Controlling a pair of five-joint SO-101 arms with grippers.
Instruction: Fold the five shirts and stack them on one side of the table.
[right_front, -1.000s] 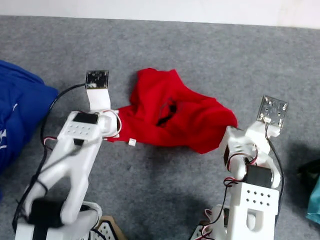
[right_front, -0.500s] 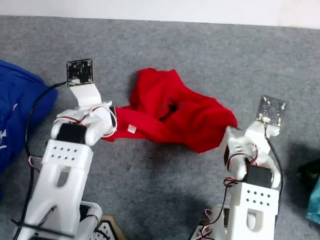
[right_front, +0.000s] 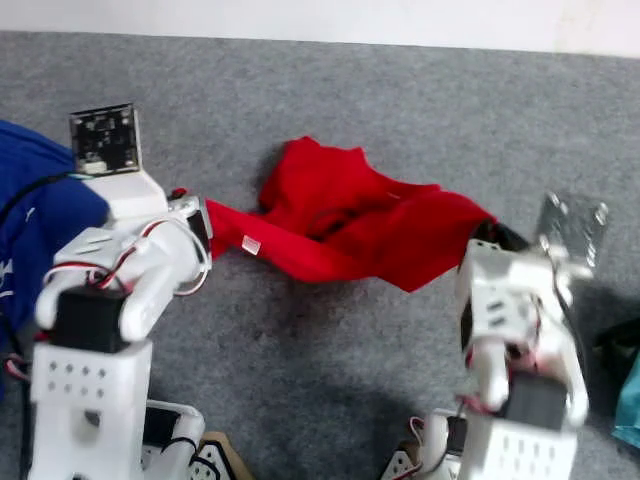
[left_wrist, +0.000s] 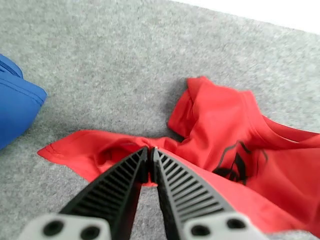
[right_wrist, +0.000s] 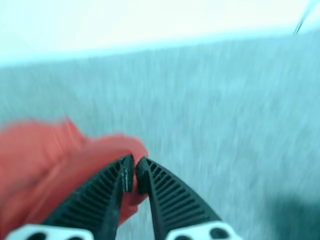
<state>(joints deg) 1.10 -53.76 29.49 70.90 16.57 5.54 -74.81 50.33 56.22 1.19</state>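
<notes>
Item: red shirt, lying across the middle of the table, held at both ends. Left gripper: jaws pressed together on a fold of the shirt's hem, on the side nearest the table's left edge. Right gripper: jaws all but closed, pinching the opposite corner of the same shirt, toward the right edge. Change over the last second: the left arm has swung out toward the left edge and drawn its end of the shirt with it, so the crumpled heap now runs as a taut band from that gripper into the bunched middle. The right arm has risen, carrying its corner upward. The shirt is held higher at both ends than before. Blue shirt: at the left edge, partly under the left arm, in the same place as before. Teal cloth: at the right edge, unmoved. Markings: a small white tag on the stretched band, too small to read; a black print on the shirt's front, creased, with no legible writing.
</notes>
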